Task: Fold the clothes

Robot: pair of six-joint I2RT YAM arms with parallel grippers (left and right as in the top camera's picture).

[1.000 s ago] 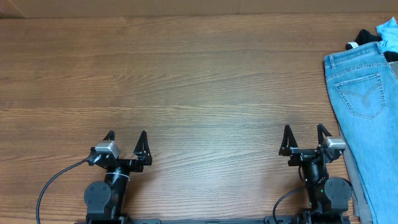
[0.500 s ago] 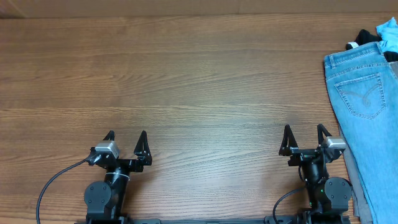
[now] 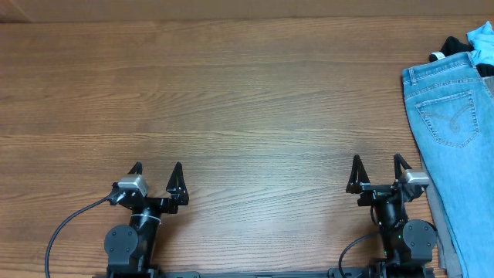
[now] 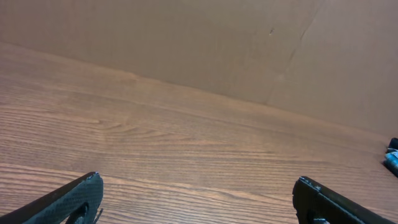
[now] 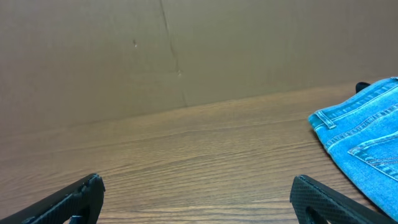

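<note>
Light blue denim jeans (image 3: 457, 131) lie at the table's right edge, waistband toward the back, one stitched pocket showing; the right wrist view catches their waistband corner (image 5: 367, 137). Behind them sit a small black garment (image 3: 452, 48) and a cyan one (image 3: 483, 38). A strip of grey trousers (image 3: 437, 220) shows under the jeans' near side. My right gripper (image 3: 378, 171) stands open just left of the jeans, nothing between its fingers. My left gripper (image 3: 156, 175) stands open at the front left, far from the clothes. Both wrist views show bare wood between the wide-set fingertips.
The wooden table (image 3: 247, 100) stretches between both arms. A brown cardboard wall (image 4: 186, 43) closes the far side. A black cable (image 3: 65, 224) curls beside the left arm's base. The table's right edge runs under the jeans.
</note>
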